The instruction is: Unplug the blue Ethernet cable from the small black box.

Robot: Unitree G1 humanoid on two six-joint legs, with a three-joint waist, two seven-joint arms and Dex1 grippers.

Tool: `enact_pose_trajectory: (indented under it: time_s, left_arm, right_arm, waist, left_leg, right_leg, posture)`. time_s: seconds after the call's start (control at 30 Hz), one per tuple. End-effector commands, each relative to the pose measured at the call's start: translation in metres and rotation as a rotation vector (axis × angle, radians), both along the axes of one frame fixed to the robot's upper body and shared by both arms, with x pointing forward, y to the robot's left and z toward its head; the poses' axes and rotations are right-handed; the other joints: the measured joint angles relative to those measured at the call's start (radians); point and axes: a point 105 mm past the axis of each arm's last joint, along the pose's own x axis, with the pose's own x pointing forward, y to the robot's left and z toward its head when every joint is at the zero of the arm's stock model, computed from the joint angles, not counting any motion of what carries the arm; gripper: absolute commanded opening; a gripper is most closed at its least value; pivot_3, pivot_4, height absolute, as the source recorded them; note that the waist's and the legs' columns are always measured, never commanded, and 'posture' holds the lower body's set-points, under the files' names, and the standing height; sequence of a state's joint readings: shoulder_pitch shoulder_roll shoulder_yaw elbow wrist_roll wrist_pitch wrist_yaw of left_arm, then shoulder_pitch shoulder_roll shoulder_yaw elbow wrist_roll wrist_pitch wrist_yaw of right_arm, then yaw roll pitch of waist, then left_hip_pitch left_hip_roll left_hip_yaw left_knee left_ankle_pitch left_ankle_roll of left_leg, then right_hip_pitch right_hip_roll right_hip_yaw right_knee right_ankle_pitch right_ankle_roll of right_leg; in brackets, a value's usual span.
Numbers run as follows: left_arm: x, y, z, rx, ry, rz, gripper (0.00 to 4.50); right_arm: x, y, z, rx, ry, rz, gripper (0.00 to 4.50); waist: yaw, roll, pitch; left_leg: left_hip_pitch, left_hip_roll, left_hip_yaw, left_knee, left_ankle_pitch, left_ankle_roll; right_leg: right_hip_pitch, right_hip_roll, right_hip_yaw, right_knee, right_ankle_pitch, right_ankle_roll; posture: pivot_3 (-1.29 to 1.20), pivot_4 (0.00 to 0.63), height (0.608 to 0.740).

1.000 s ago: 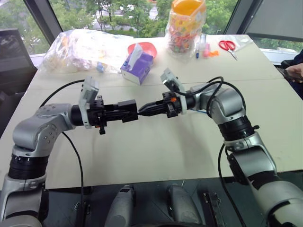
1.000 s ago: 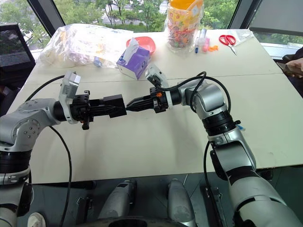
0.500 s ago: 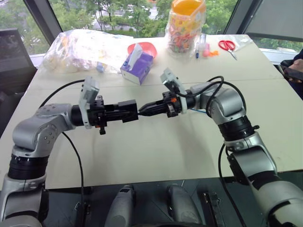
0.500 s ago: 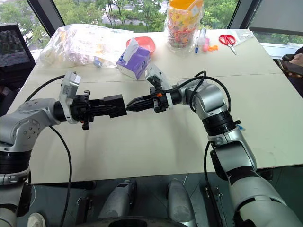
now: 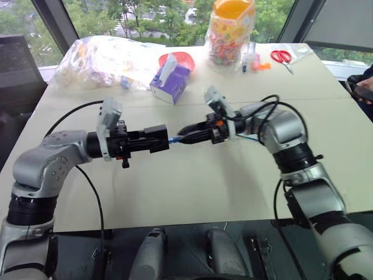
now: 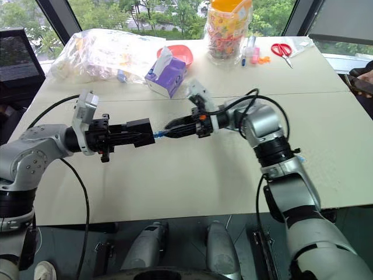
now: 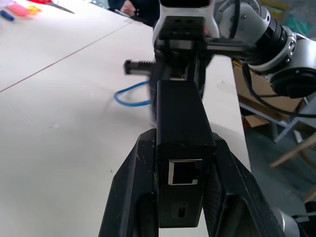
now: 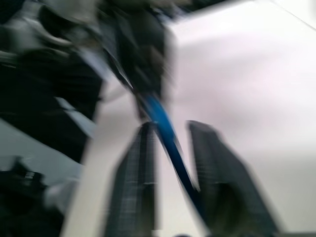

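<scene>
My left gripper (image 5: 145, 140) is shut on the small black box (image 5: 157, 138) and holds it level above the table, pointing right. The left wrist view shows the box (image 7: 178, 108) clamped between both fingers, an empty port facing the camera. A short stretch of the blue Ethernet cable (image 5: 174, 139) runs from the box's far end to my right gripper (image 5: 182, 132), which faces the box a small gap away. In the right wrist view its fingers stand apart with the cable (image 8: 173, 148) passing between them. More of the cable loops beside my right gripper. The plug's seat in the box is hidden.
On the far half of the white table (image 5: 192, 181) stand a purple tissue box (image 5: 169, 81), a red bowl (image 5: 178, 58), a full plastic bag (image 5: 105, 58), a jar of sweets (image 5: 229, 32) and red scissors (image 5: 281, 56). A person's hand (image 5: 364, 87) shows at the right edge.
My right gripper drew back to the right, away from the box, and its fingers parted. A piece of blue cable now shows in the gap. The left arm kept still.
</scene>
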State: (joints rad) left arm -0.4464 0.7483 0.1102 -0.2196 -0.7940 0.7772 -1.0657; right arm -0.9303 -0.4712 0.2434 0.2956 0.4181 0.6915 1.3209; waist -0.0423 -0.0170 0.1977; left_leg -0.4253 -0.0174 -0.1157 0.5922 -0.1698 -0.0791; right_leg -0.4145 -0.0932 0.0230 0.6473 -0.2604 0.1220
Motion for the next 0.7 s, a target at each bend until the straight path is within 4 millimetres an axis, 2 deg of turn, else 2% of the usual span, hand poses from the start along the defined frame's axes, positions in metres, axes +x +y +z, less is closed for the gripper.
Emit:
enact_pose_trajectory:
  time_s: [0.03, 0.47, 0.7]
  left_arm:
    - [-0.004, -0.004, 0.014, -0.015, -0.059, -0.032, 0.51]
    - [-0.003, -0.008, 0.012, -0.015, -0.062, -0.044, 0.51]
    - [-0.003, -0.009, 0.013, -0.018, -0.068, -0.043, 0.51]
  right_arm:
    - [-0.009, 0.01, 0.012, 0.041, -0.019, 0.041, 2.66]
    - [-0.029, 0.029, 0.021, 0.077, 0.026, 0.124, 2.66]
    - [-0.028, 0.033, 0.02, 0.071, 0.023, 0.127, 2.66]
  waist:
    - [-0.005, 0.0, 0.0]
    - [-0.002, 0.0, 0.0]
    - [-0.002, 0.0, 0.0]
  left_leg:
    - [0.0, 0.0, 0.0, 0.0, 0.0, 0.0]
    - [0.0, 0.0, 0.0, 0.0, 0.0, 0.0]
    - [0.0, 0.0, 0.0, 0.0, 0.0, 0.0]
  right_leg:
    - [0.0, 0.0, 0.0, 0.0, 0.0, 0.0]
    - [0.0, 0.0, 0.0, 0.001, 0.0, 0.0]
    - [-0.001, 0.0, 0.0, 0.001, 0.0, 0.0]
  posture:
    - [0.0, 0.15, 0.726]
    - [0.0, 0.15, 0.726]
    - [0.0, 0.15, 0.726]
